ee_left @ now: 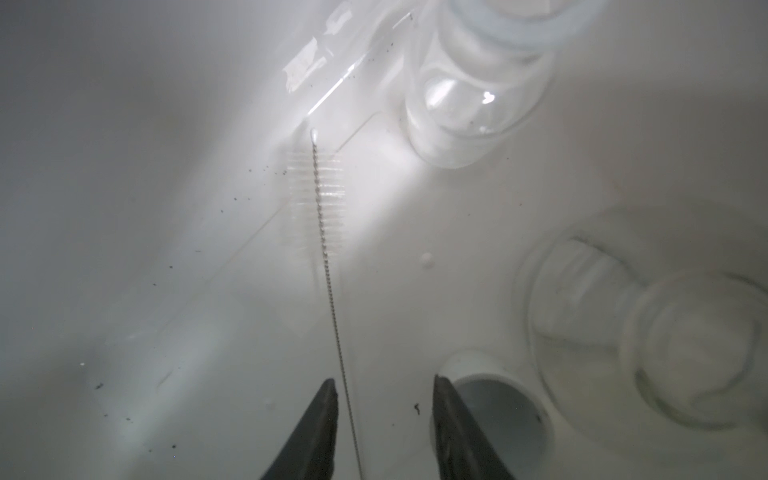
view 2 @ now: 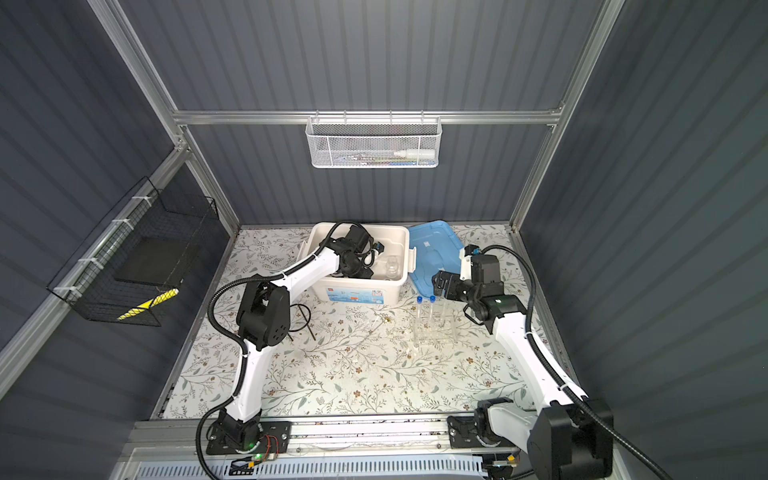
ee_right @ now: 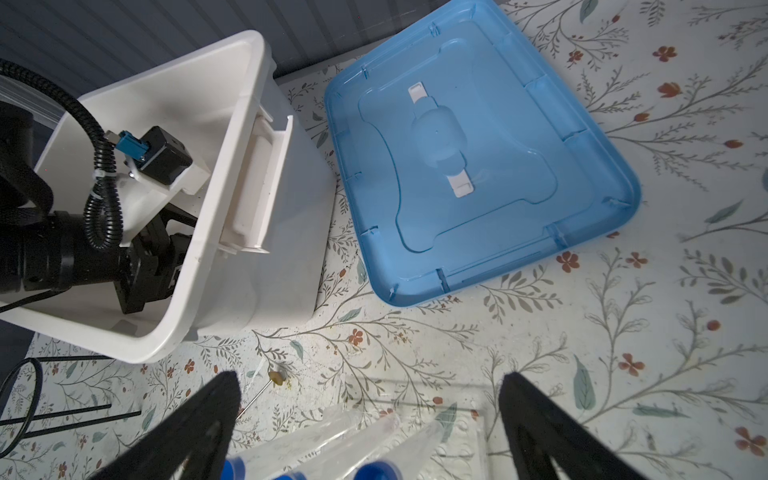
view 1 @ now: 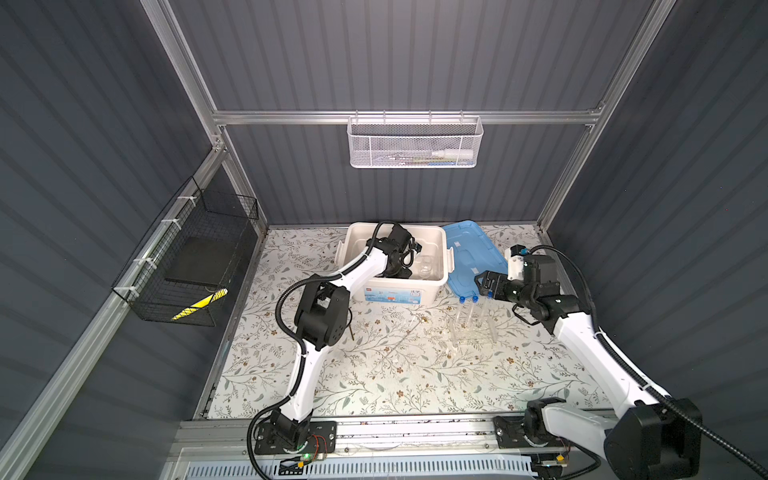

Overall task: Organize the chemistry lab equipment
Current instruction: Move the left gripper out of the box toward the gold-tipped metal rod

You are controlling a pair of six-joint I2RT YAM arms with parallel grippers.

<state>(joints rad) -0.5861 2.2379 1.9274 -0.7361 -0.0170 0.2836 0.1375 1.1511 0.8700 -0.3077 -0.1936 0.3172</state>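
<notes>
Two arms share the packing. Inside the white storage box (view 1: 434,289), the left jaws stand part open, gripping nothing; the test-tube brush (ee_left: 318,195) lies on the box floor between them, its wire close by one jaw. Just to the right of the box, the right jaws gape wide and empty over the blue-capped test tubes (ee_right: 376,471); next, probably, closing squarely on one tube.
</notes>
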